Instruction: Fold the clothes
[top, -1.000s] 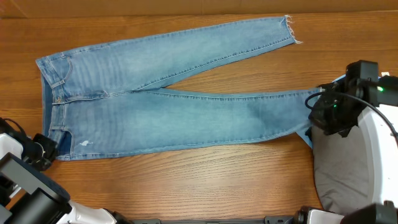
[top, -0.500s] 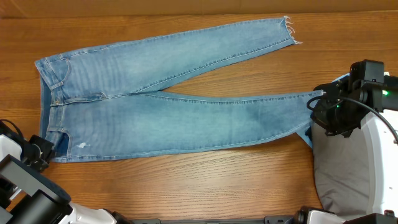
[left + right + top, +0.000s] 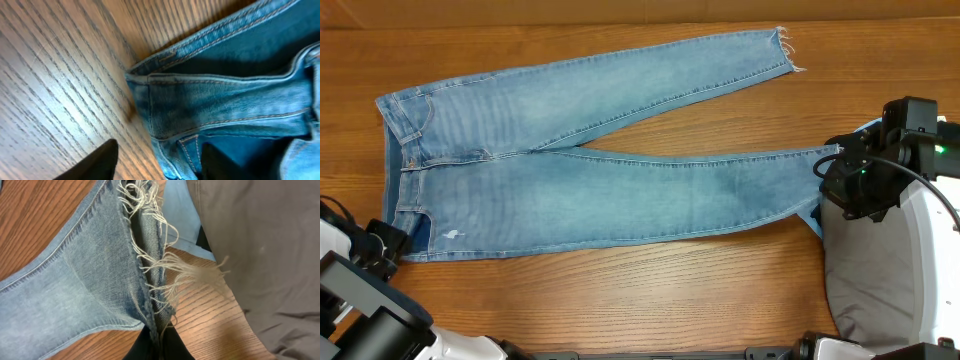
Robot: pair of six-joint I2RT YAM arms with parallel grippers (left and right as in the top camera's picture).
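Stretching left-right across the wooden table (image 3: 620,300), the jeans (image 3: 570,190) point waist toward frame left. One frayed hem (image 3: 150,280) sits pinched in the right fingers (image 3: 137,352); the left fingers (image 3: 97,160) gape.

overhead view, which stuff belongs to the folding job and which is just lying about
Part of the job:
- jeans
- right gripper, shut on the frayed hem
- left gripper, open at the waistband corner

Just lying about:
- grey-beige trousers
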